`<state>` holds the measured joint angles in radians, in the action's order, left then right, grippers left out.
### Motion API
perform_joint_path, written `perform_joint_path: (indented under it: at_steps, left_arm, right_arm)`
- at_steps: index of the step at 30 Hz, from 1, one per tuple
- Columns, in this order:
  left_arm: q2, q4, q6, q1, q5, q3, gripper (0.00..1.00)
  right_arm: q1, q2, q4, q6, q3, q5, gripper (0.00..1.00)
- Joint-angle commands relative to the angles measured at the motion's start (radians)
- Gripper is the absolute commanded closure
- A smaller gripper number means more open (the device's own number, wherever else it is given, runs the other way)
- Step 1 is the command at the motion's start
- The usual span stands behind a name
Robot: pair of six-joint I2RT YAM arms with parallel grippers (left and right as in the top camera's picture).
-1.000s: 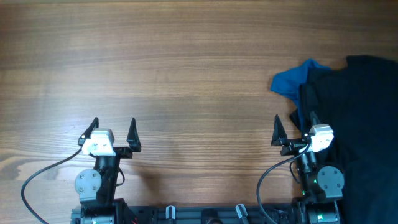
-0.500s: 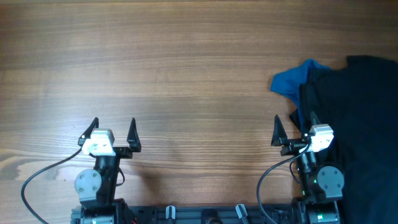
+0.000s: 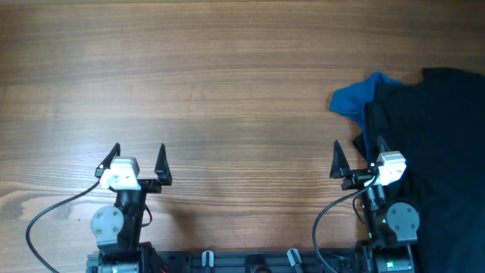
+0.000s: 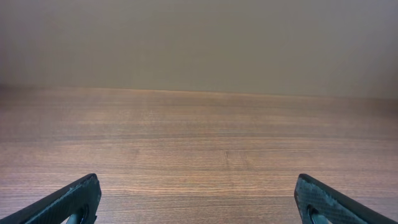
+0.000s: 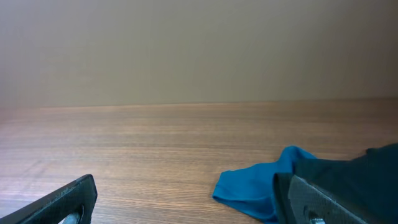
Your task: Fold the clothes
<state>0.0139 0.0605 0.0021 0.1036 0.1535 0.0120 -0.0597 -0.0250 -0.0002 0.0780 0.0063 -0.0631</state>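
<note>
A pile of clothes lies at the table's right edge: a black garment (image 3: 439,152) spread on top and a blue one (image 3: 354,99) poking out at its left. The right wrist view shows the blue fabric (image 5: 255,183) and the black fabric (image 5: 379,162) just ahead. My right gripper (image 3: 356,160) is open and empty, its right finger at the edge of the black garment. My left gripper (image 3: 138,161) is open and empty over bare wood at the front left, far from the clothes. The shirt's collar, label and print do not show.
The wooden table (image 3: 227,91) stretches across the view. The arm bases and cables sit at the front edge (image 3: 250,262). A plain wall stands beyond the table's far side (image 4: 199,43).
</note>
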Motion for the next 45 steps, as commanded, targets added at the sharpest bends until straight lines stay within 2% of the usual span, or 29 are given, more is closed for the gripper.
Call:
perform_joint_path:
  at_steps: [1,5,7,9,11,16,20,22,26,30,33,35,39,43,45]
  left_arm:
    - [-0.002,0.001,-0.014,-0.003,0.024,-0.006,0.0]
    - [0.022,-0.002,-0.018,-0.003,0.028,-0.006,0.0]
    - [0.029,-0.042,-0.018,-0.003,0.091,-0.004,0.0]
    - [0.031,-0.099,-0.018,-0.003,0.134,0.037,0.0]
    - [0.041,-0.093,-0.018,-0.003,0.1,0.1,0.0]
    - [0.207,0.125,-0.018,-0.003,0.004,0.391,0.0]
    - [0.441,0.314,-0.018,-0.003,-0.052,0.663,0.0]
    - [0.632,0.462,-0.018,-0.003,-0.053,0.858,0.0]
    - [0.86,0.668,-0.018,-0.003,-0.047,1.086,0.0]
    - [1.022,0.826,-0.016,-0.003,-0.047,1.228,0.0]
    - [1.091,0.866,-0.022,-0.003,-0.024,1.26,0.0]
    - [1.106,0.872,-0.021,-0.003,0.014,1.26,0.0]
    - [1.131,0.876,-0.021,-0.003,0.021,1.26,0.0]
    - [1.143,0.898,-0.021,-0.003,0.033,1.26,0.0]
    - [1.143,0.906,-0.021,-0.003,0.033,1.26,0.0]
  right_arm:
    - [0.002,0.0,0.006,0.064,-0.001,-0.027,0.0]
    - [0.002,0.0,0.008,0.192,-0.001,-0.046,0.0]
    - [0.002,0.0,0.042,0.254,0.0,-0.125,0.0]
    - [0.002,0.0,0.095,0.265,0.014,-0.229,0.0]
    - [0.002,-0.001,0.11,0.264,0.05,-0.276,0.0]
    - [0.002,-0.092,0.049,0.245,0.211,-0.238,0.0]
    - [0.002,-0.304,-0.115,0.247,0.421,-0.169,0.0]
    - [0.002,-0.515,-0.249,0.245,0.605,-0.162,0.01]
    - [0.004,-0.816,-0.476,0.261,0.877,-0.161,0.0]
    - [0.023,-1.115,-0.764,0.185,1.194,-0.209,0.0]
    - [0.04,-1.316,-0.931,0.037,1.405,-0.196,0.0]
    - [0.048,-1.405,-0.961,-0.003,1.476,-0.196,0.0]
    - [0.051,-1.511,-0.961,-0.025,1.497,-0.145,0.0]
    - [0.101,-1.588,-1.016,0.19,1.497,0.097,0.0]
    - [0.141,-1.637,-1.041,0.257,1.495,0.142,0.0]
